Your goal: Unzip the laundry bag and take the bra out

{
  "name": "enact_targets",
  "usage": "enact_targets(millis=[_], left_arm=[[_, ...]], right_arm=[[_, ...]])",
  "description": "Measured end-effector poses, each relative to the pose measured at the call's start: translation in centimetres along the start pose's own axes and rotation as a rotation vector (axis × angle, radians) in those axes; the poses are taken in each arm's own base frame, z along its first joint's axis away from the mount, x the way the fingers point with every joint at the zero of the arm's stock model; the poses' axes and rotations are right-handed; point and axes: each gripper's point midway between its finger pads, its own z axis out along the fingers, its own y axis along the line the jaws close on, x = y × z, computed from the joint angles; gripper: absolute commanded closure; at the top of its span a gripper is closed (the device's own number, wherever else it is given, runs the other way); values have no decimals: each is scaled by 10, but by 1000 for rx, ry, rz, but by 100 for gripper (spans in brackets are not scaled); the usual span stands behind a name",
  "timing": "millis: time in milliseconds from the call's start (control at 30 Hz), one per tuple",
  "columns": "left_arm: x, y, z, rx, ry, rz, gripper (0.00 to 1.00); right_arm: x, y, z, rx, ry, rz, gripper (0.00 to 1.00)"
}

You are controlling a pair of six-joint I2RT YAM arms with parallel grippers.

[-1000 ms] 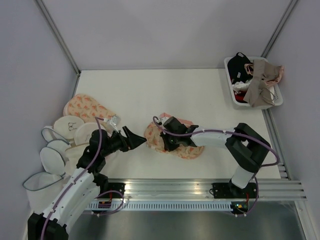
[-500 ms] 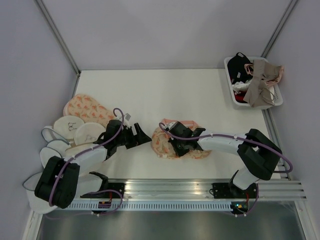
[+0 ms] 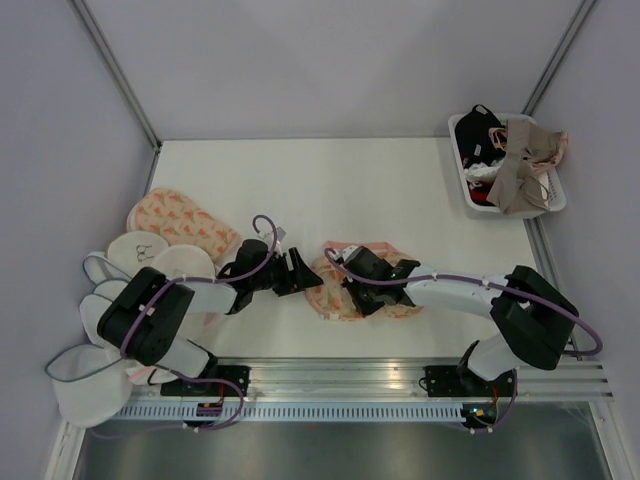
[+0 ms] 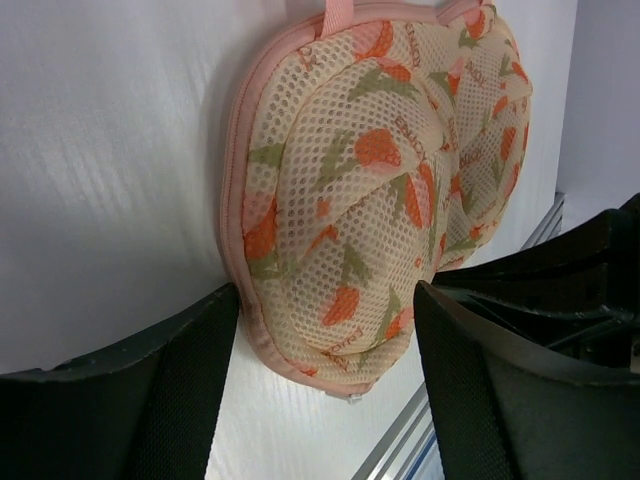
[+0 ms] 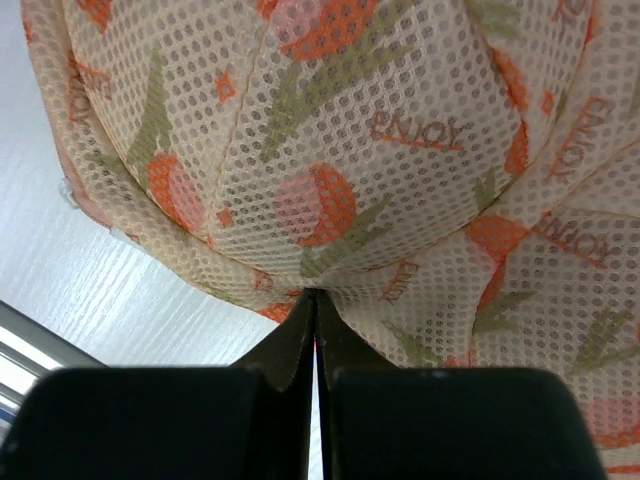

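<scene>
Left end effector (image 4: 325, 295) advanced, spread | right end effector (image 5: 315, 300) pinching laundry bag (image 5: 400, 130) | reads ENJOY

The table (image 3: 300, 190) is viewed from above, behind the arms. The laundry bag (image 3: 335, 300), shared by all views, is framed closely from each wrist.

Right gripper (image 5: 313, 298) – jaws pressed flat together, tips nipping a pucker of mesh at the near edge of the laundry bag (image 5: 400, 150). The bag fills most of the view: peach open-weave mesh, orange-red and green carrot-like print, repeated "ENJOY" lettering. Its folds converge at the fingertips. At lower left – the white table (image 5: 90, 290), with a metal rail (image 5: 18, 362) at the corner.
</scene>
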Motion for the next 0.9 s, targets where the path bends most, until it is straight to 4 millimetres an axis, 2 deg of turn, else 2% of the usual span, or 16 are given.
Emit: enact_targets(millis=[167, 300, 500, 567, 667, 900], left_arm=[[4, -4, 10, 30, 7, -24, 39], [18, -14, 18, 70, 49, -37, 48], [26, -30, 25, 156, 80, -72, 79], [24, -36, 26, 187, 75, -79, 85], [22, -44, 26, 224, 73, -86, 98], [14, -60, 25, 286, 59, -84, 98]], right_arm=[[-6, 2, -13, -15, -49, 11, 99], [-14, 6, -20, -35, -93, 24, 100], [-13, 8, -21, -46, -109, 42, 100], [-12, 8, -24, -52, -125, 52, 100], [-19, 9, -39, -69, -185, 65, 100], [-58, 16, -101, -125, -447, 115, 100]])
